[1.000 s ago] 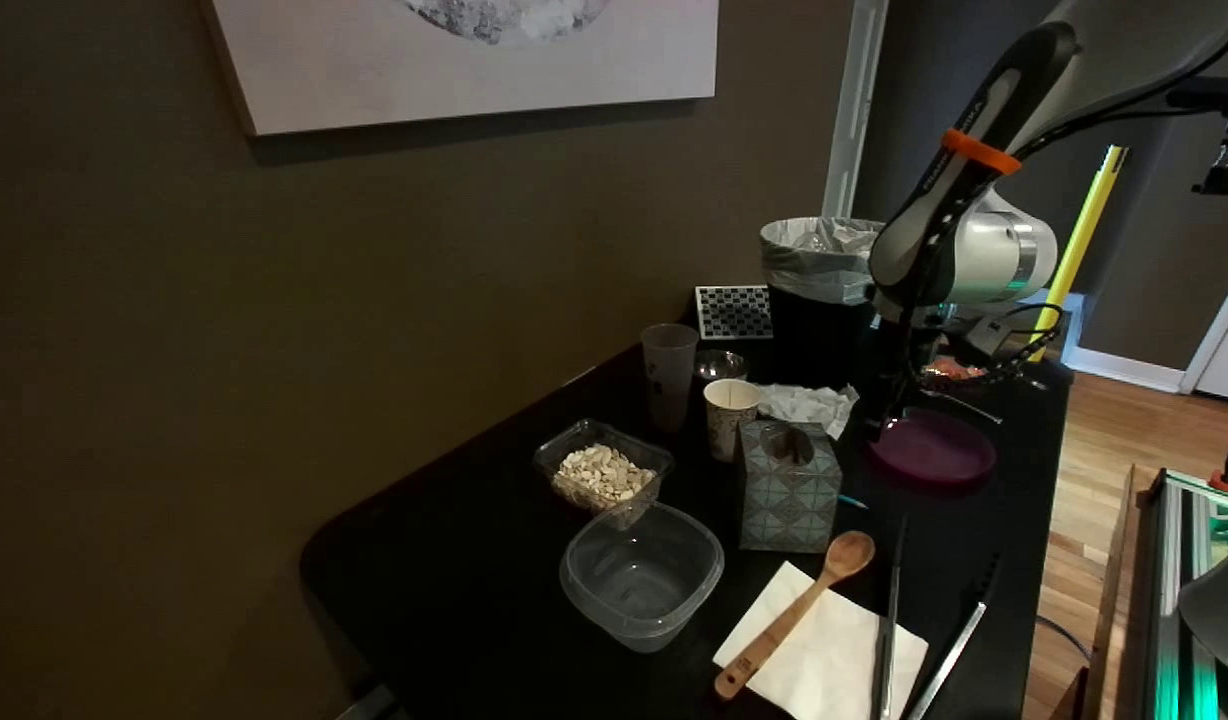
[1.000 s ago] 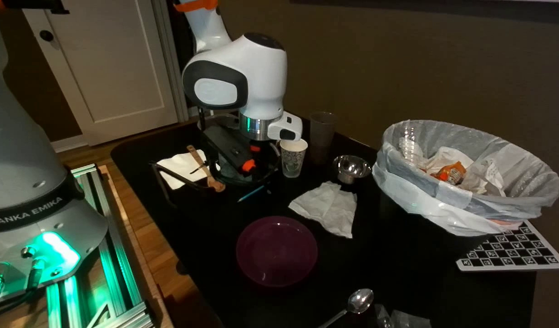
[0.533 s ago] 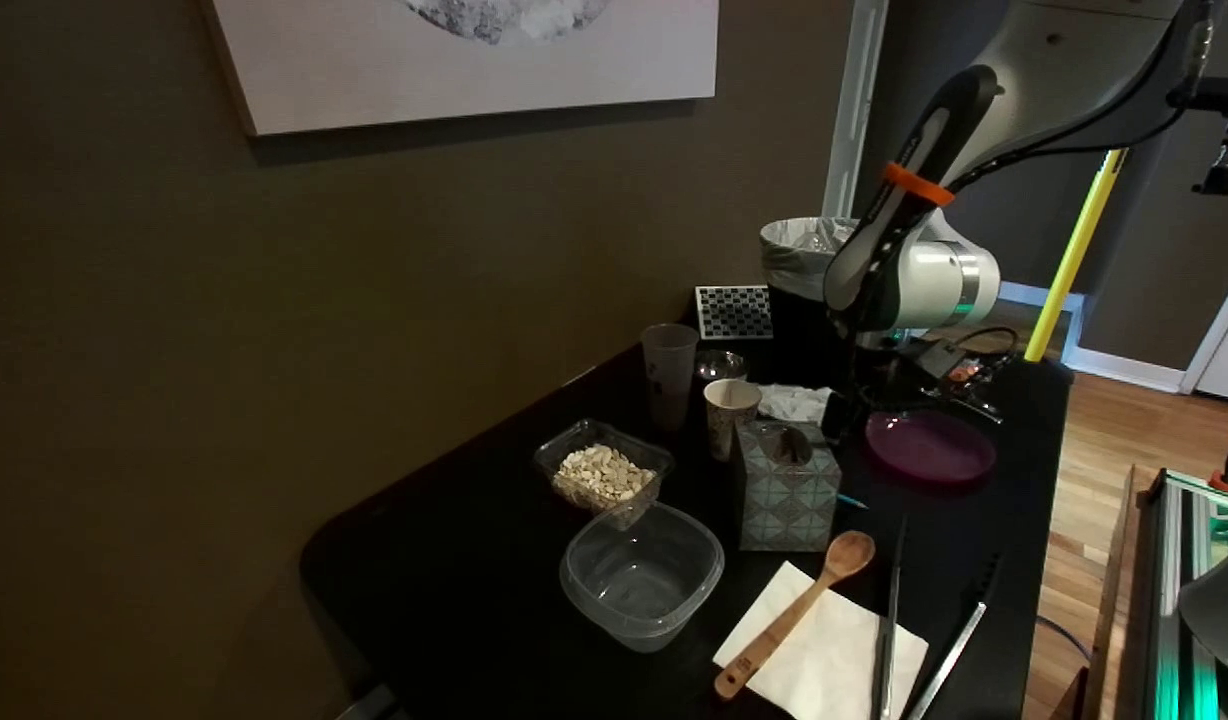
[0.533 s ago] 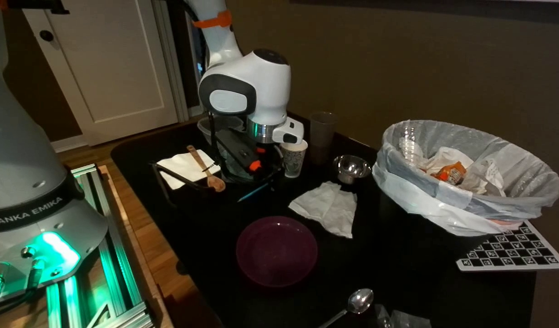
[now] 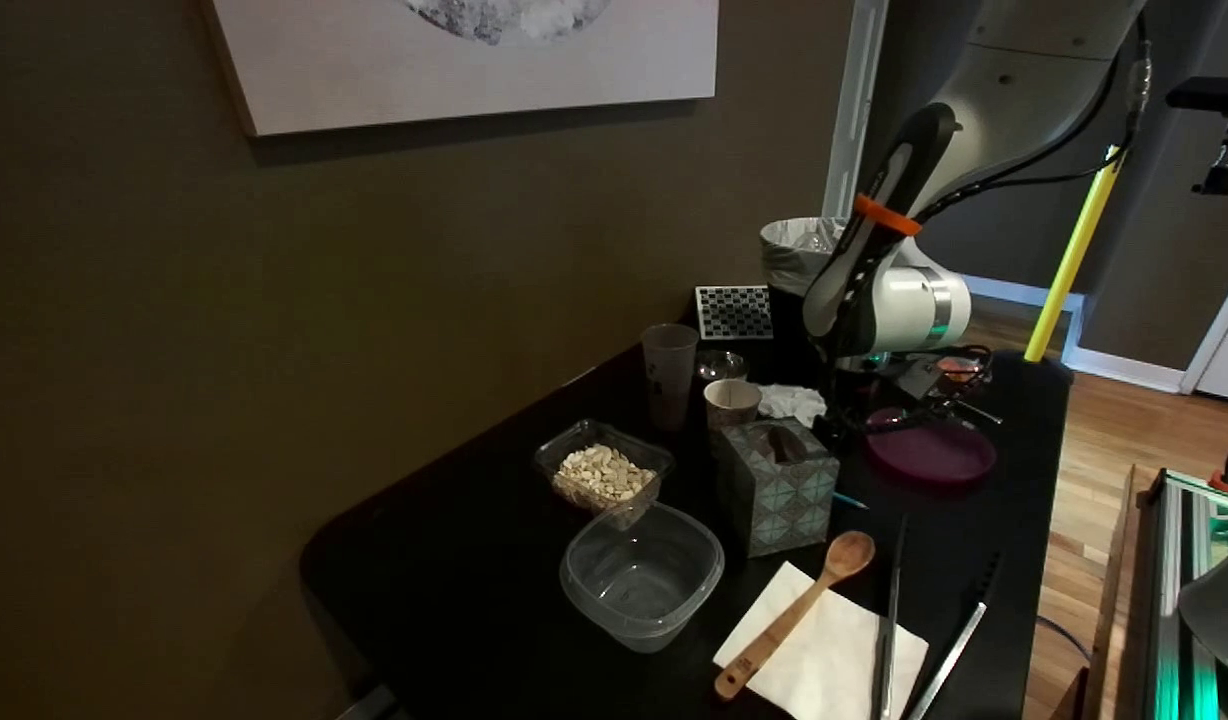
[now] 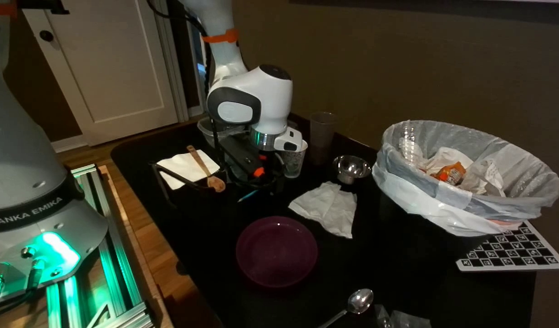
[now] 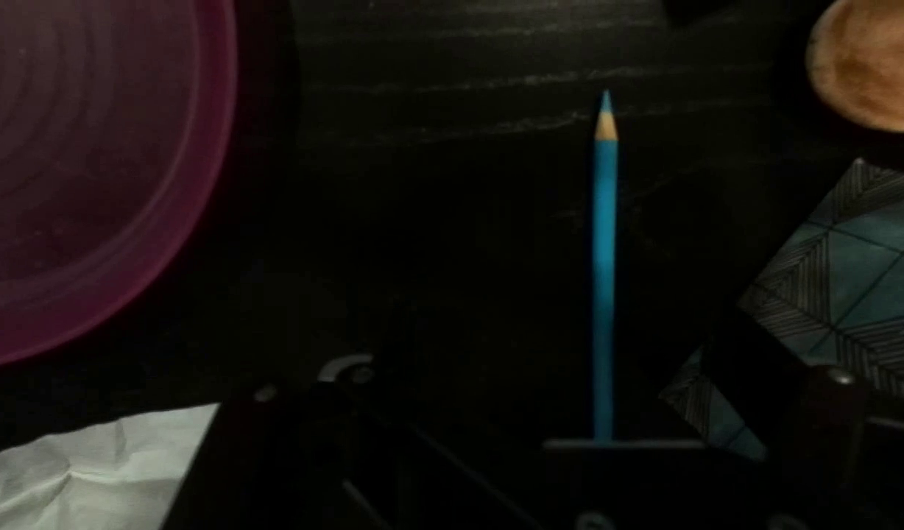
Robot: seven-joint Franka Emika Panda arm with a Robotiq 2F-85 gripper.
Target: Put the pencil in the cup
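Note:
A blue pencil lies on the dark table; it shows small in both exterior views. In the wrist view its tip points up and its lower end is hidden behind the gripper's base. My gripper is open and empty, its dark fingers on either side of the pencil, which lies right of the gap's middle. In the exterior views the gripper is low over the table, its tips hard to see. A patterned paper cup stands upright close by, partly hidden by the tissue box; the arm partly hides it too.
The patterned tissue box stands right beside the right finger; I cannot tell whether they touch. A purple plate, crumpled napkin, metal bowl, tall plastic cup and wooden spoon lie around. A lined bin stands beyond.
The arm has moved lower and toward the tissue box and pencil. The tissue box has turned and shifted slightly, now covering more of the paper cup. The pencil looks unmoved.

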